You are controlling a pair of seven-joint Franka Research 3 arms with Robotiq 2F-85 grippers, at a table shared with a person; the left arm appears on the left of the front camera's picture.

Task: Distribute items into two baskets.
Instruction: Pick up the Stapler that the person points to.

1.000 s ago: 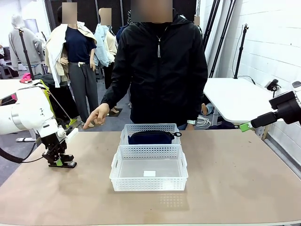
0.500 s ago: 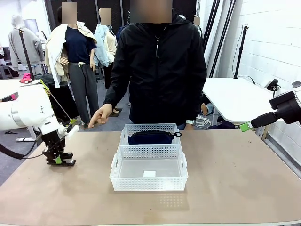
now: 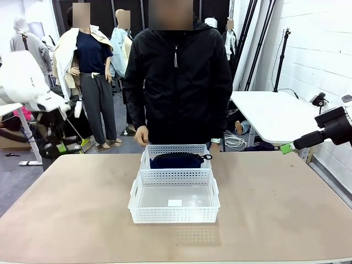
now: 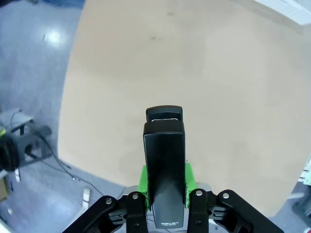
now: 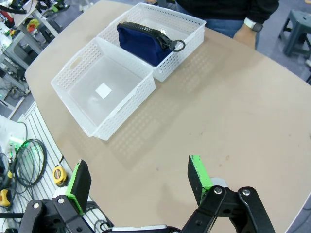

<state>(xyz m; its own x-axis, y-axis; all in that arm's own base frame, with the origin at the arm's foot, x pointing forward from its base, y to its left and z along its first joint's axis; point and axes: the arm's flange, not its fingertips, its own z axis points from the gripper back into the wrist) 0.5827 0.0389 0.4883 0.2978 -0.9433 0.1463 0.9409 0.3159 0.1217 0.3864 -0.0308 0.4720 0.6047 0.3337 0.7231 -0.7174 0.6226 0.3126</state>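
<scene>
My left gripper point(image 4: 165, 194) pinches the black stapler point(image 4: 164, 160) by its rear end, above the bare tabletop point(image 4: 204, 73); small, stiff and smooth-cased, it looks light but liable to pivot, so I judge a mid-body hold safer. My right gripper point(image 5: 141, 187), spread wide, overlooks what that close-up misses: the navy pouch point(image 5: 146, 42), soft, in the upper-centre basket point(image 5: 187, 29), and the near basket point(image 5: 104, 92) bare.

The work surface is a tan table point(image 3: 275, 203) with rounded corners, standing on a blue-grey floor point(image 4: 29, 73) where black cables point(image 4: 14, 150) lie loose. A white-painted brick wall point(image 3: 324, 49) closes the right side, with black light stands point(image 3: 281, 55) leaning near it and a white side table point(image 3: 269, 113) in front. Lighting is even and bright.
</scene>
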